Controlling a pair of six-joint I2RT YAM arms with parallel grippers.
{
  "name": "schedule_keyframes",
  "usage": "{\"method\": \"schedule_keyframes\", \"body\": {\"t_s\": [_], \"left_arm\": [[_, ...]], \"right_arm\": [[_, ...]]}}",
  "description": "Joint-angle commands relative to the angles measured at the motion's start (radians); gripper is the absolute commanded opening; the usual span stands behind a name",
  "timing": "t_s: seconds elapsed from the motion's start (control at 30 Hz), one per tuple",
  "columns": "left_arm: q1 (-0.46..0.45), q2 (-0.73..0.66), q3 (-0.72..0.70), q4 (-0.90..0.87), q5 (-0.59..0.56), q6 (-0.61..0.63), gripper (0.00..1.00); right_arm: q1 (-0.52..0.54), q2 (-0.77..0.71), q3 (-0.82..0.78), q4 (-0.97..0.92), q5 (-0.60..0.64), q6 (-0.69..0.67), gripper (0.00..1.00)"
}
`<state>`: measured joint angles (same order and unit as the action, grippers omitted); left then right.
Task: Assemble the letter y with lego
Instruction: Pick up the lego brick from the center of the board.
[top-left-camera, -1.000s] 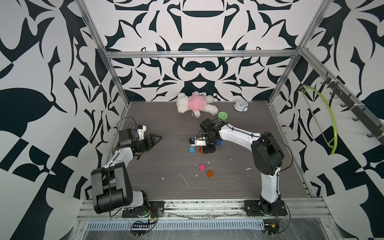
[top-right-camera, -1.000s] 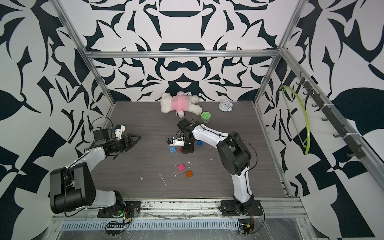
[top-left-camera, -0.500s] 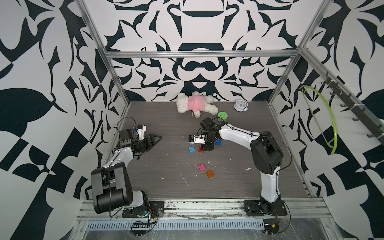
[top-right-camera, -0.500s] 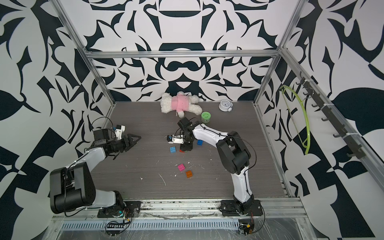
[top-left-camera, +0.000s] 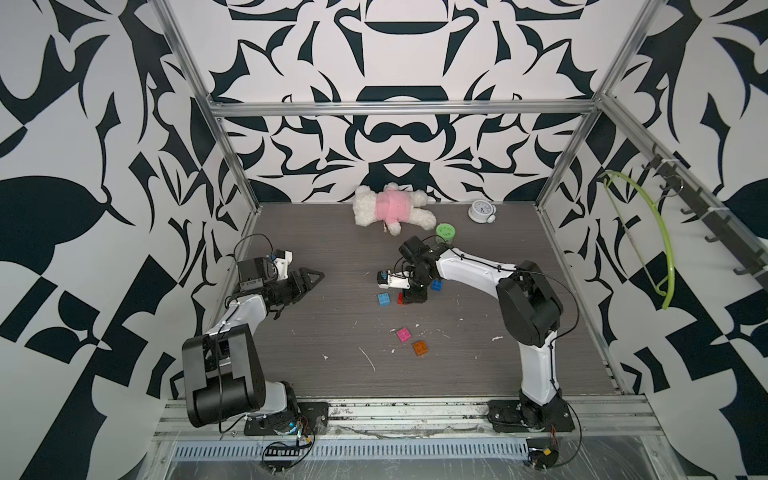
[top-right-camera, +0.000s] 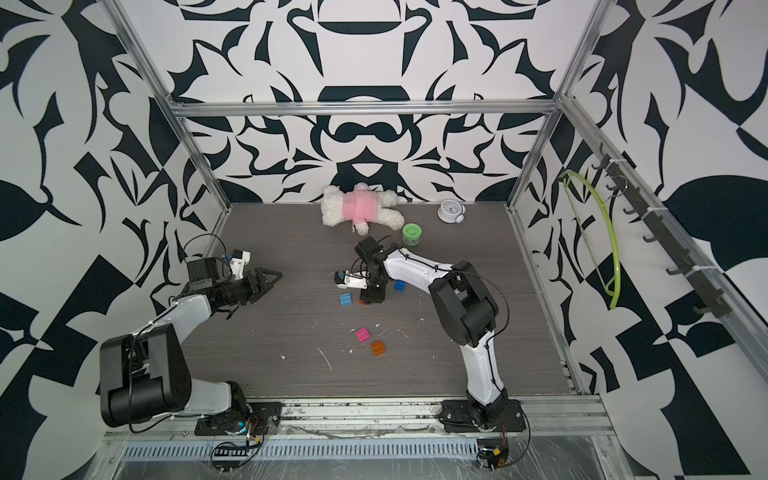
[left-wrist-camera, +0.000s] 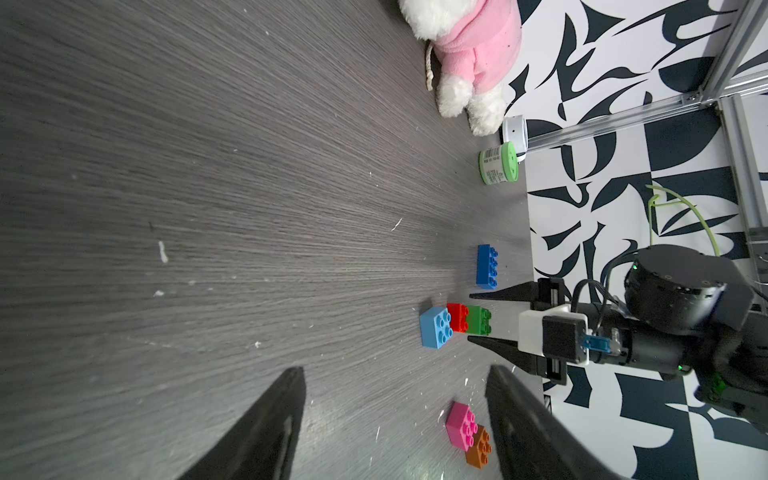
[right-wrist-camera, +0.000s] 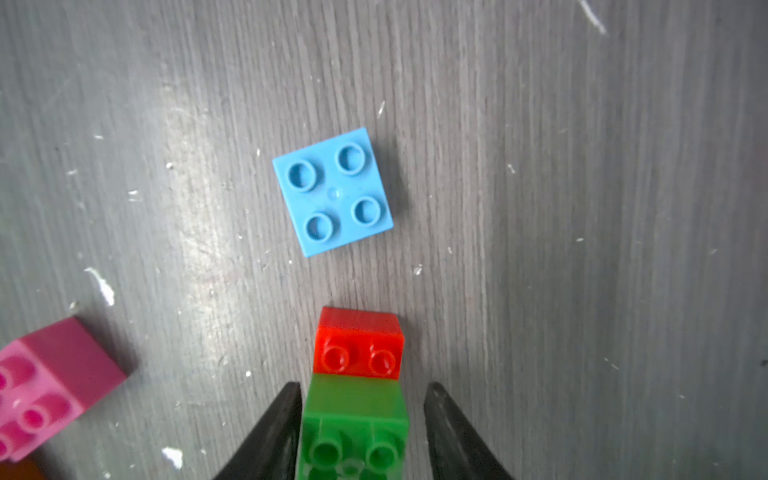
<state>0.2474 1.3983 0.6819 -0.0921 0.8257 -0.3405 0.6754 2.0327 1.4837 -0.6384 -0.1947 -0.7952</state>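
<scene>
Most of the lego lies loose on the dark table, and no letter y is in view. My right gripper (right-wrist-camera: 363, 384) points down with its jaws around the green brick (right-wrist-camera: 353, 419). One finger touches the brick and the other stands a little off it. The green brick sits on part of the red brick (right-wrist-camera: 359, 345) and hides half of its studs. The light blue brick (top-left-camera: 384, 299) lies just left of them, and the longer blue brick (top-left-camera: 436, 285) to their right. Nearer the front lie the pink brick (top-left-camera: 403, 334) and the orange brick (top-left-camera: 419, 348). My left gripper (top-left-camera: 311, 279) hovers open and empty at the far left.
A white plush in pink (top-left-camera: 390, 210) lies at the back wall. A green round tub (top-left-camera: 446, 231) stands just behind my right arm and a small white clock (top-left-camera: 481, 212) sits at the back right. White scraps litter the table. Metal frame posts edge it.
My right gripper's jaws have narrowed around the green brick. The left arm has not moved.
</scene>
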Motion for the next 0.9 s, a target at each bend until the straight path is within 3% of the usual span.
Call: {"method": "schedule_keyframes", "body": {"t_s": [0.0, 0.17, 0.87], "left_arm": [[-0.003, 0.007, -0.012, 0.004, -0.002, 0.012, 0.73], [-0.002, 0.008, -0.013, 0.005, -0.004, 0.011, 0.73], [-0.003, 0.009, -0.013, 0.005, -0.002, 0.011, 0.73]], "right_arm": [[0.009, 0.000, 0.029, -0.017, -0.008, 0.021, 0.50], [0.012, 0.006, 0.029, -0.007, -0.008, 0.029, 0.44], [0.015, -0.020, 0.015, 0.021, -0.011, 0.065, 0.48]]}}
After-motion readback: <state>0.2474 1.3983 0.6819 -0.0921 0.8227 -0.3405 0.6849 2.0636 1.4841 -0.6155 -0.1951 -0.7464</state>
